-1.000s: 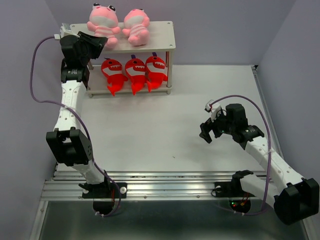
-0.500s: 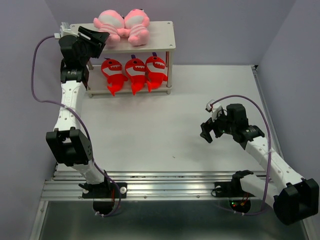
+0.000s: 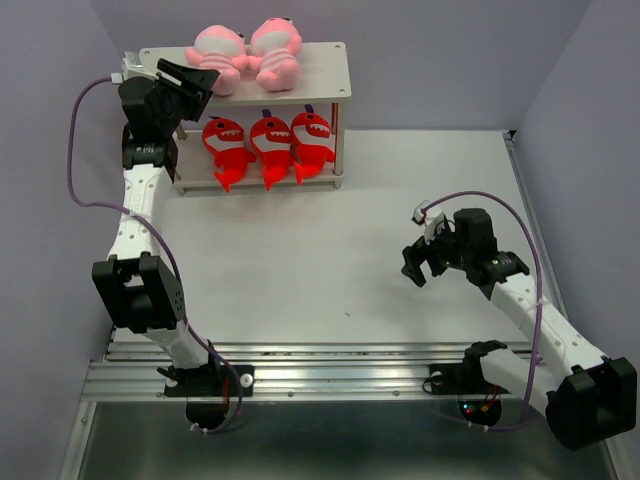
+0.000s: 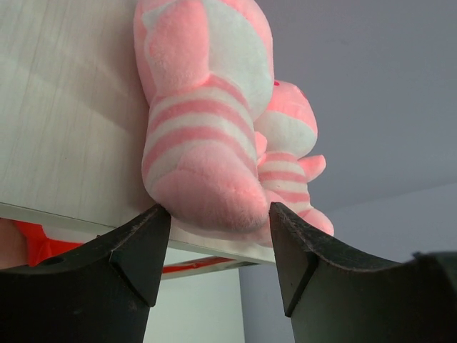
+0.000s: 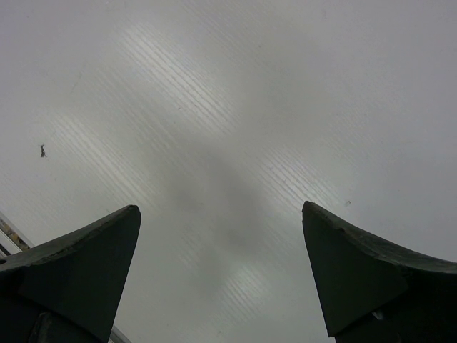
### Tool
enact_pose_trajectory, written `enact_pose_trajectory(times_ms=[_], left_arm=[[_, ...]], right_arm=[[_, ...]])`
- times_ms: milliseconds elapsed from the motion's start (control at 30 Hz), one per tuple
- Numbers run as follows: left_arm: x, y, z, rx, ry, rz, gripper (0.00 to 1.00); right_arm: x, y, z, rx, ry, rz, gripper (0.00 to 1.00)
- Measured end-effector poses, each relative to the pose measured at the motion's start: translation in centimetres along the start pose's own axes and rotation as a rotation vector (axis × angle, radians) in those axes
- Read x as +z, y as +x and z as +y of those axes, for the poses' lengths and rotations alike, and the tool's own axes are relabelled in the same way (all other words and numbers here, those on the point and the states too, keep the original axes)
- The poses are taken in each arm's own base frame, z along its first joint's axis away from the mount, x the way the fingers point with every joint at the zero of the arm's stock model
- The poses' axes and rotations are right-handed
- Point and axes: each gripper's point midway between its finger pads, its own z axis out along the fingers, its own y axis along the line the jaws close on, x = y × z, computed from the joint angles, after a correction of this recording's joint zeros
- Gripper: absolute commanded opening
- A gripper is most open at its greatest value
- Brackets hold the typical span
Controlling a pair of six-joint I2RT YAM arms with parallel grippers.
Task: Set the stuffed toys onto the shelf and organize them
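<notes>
Jaws apart, my left gripper [image 4: 218, 211] brackets the pink striped toy [image 4: 203, 143] lying at the top shelf board's [image 4: 64, 128] front edge; a jaw snagging plush as I back out could drag it off. My right gripper [image 5: 221, 229] hangs open.

No writing to read — none in any view.
The shelf [image 3: 322, 72], the pink toys [image 3: 272, 52], the red sharks [image 3: 270, 140] and the table [image 3: 400, 190] show no letters, numbers, labels or logos that can be made out — only plain surfaces.
</notes>
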Motion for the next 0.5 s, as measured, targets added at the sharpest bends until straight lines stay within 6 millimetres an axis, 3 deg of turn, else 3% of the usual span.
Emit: enact_pose_trajectory(times_ms=[67, 100, 167, 200, 500], left_arm=[[0.0, 0.2, 0.3, -0.006, -0.002, 0.008, 0.68], [-0.1, 0.3, 0.4, -0.007, -0.001, 0.012, 0.78], [-0.2, 0.5, 0.6, -0.01, 0.002, 0.018, 0.84], [-0.3, 0.6, 0.5, -0.014, 0.007, 0.02, 0.99], [-2.3, -0.6, -1.7, 0.014, 0.07, -0.01, 0.99]], right_arm=[[0.0, 0.0, 0.0, 0.0, 0.0, 0.0, 1.0], [0.0, 0.0, 0.0, 0.0, 0.0, 0.0, 1.0], [0.0, 0.0, 0.0, 0.0, 0.0, 0.0, 1.0], [0.0, 0.0, 0.0, 0.0, 0.0, 0.0, 1.0], [-0.1, 0.1, -0.3, 0.007, 0.009, 0.0, 1.0]])
